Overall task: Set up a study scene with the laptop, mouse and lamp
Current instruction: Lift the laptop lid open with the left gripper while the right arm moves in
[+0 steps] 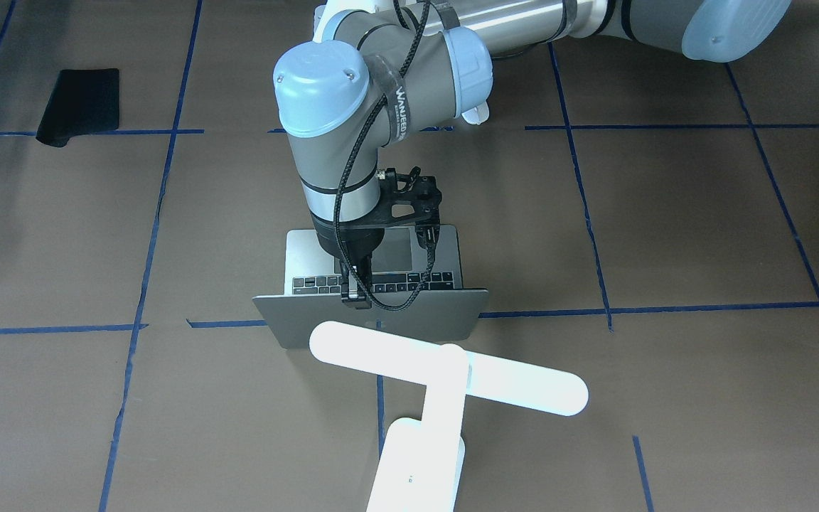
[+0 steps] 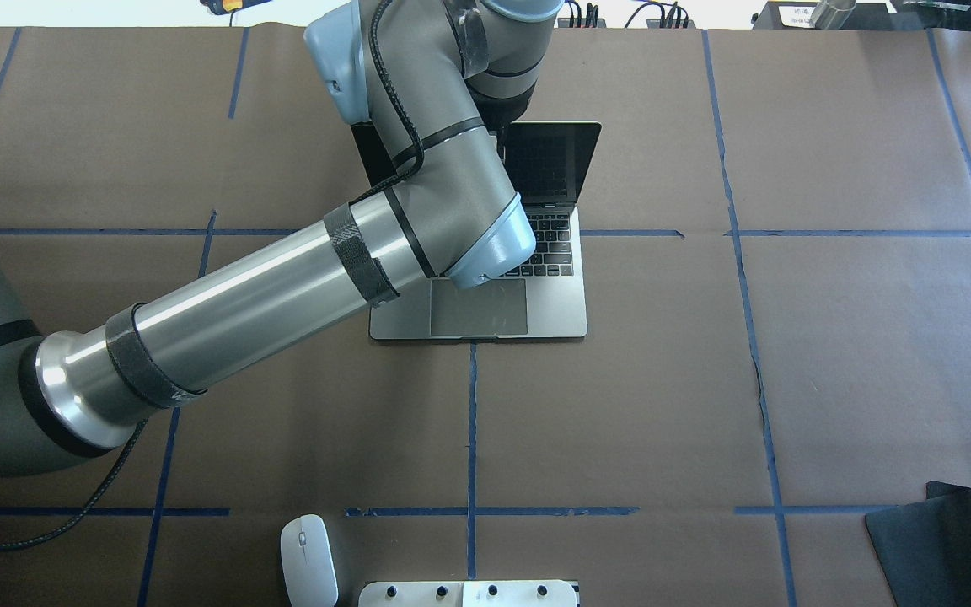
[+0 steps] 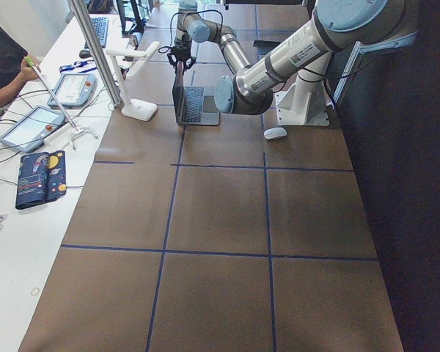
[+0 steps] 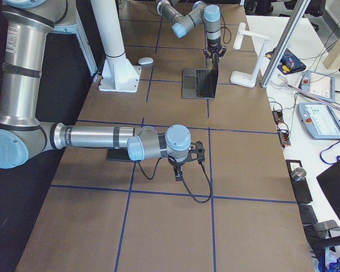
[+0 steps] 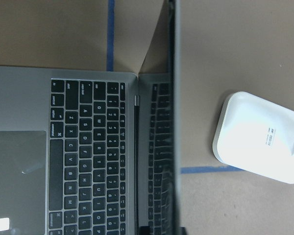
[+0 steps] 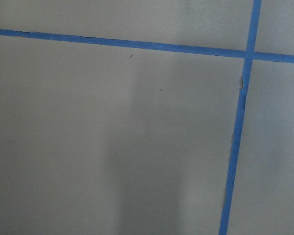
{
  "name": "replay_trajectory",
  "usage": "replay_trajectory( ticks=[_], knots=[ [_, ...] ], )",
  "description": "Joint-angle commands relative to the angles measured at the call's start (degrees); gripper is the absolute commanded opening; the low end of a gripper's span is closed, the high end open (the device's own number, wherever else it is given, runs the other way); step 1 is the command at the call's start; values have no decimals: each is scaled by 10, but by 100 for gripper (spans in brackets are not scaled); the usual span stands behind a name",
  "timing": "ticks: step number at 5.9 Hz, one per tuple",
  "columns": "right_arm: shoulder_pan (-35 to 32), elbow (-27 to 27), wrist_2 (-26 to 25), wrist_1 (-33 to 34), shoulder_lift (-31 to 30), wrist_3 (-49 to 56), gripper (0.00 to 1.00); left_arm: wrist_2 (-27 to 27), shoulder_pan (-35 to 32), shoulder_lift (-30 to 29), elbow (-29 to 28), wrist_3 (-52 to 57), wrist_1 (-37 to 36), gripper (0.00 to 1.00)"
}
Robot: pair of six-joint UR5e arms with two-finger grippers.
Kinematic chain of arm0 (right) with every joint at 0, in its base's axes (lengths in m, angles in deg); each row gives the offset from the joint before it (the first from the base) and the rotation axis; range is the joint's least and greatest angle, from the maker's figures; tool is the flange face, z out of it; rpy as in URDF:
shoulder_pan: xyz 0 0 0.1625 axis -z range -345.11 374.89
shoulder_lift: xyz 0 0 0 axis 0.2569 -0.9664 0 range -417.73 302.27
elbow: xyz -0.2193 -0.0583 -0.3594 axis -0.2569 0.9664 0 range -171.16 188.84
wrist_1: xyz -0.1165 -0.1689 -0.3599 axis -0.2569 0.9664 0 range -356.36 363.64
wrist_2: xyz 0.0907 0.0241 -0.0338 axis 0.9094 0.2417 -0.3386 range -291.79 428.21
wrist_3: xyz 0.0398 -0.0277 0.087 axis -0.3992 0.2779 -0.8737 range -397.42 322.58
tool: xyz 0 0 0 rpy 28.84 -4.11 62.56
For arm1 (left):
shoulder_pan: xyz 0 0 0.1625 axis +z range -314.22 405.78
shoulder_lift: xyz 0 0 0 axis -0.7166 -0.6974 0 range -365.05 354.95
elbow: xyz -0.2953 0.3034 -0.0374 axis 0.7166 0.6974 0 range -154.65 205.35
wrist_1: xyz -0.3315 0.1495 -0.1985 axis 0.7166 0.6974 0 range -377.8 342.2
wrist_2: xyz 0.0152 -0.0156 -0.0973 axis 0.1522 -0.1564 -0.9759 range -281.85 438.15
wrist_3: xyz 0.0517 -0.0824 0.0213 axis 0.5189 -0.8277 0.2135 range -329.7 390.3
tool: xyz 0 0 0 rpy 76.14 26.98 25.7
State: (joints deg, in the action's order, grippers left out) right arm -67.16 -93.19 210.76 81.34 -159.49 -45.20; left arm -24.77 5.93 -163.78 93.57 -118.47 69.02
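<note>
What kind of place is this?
Probably a robot lab. A big grey-and-blue robot arm reaches over a brown paper-covered table marked into squares with blue tape, and a white touchscreen control tablet lies on the side bench.

Broad bare surface (image 2: 831, 354) lies open on the laptop's (image 2: 553, 303) right. The lamp (image 1: 445, 373) crowds the space behind its lid; the left arm (image 2: 283, 295) spans above its left half.
</note>
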Motion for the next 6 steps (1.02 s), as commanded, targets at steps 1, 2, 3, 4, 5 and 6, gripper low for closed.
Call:
replay_trajectory(
  ticks=[1,2,3,4,5,6],
  knots=[
    [66,-1,-2,-138,0,-201,100,-1,-12,0,6,50,11,64],
    [127,1,-26,-220,0,-338,100,-4,-13,1,22,70,7,66],
    [187,0,-70,-268,0,-431,100,-6,-14,20,51,80,4,67],
    [237,-4,-111,-306,-4,-523,100,-28,-15,58,113,86,3,67],
    [286,-9,-162,-358,-39,-572,100,-47,-17,102,182,125,-2,67],
    [334,-13,-216,-438,-101,-610,100,-48,-16,145,240,140,-2,67]
  ],
)
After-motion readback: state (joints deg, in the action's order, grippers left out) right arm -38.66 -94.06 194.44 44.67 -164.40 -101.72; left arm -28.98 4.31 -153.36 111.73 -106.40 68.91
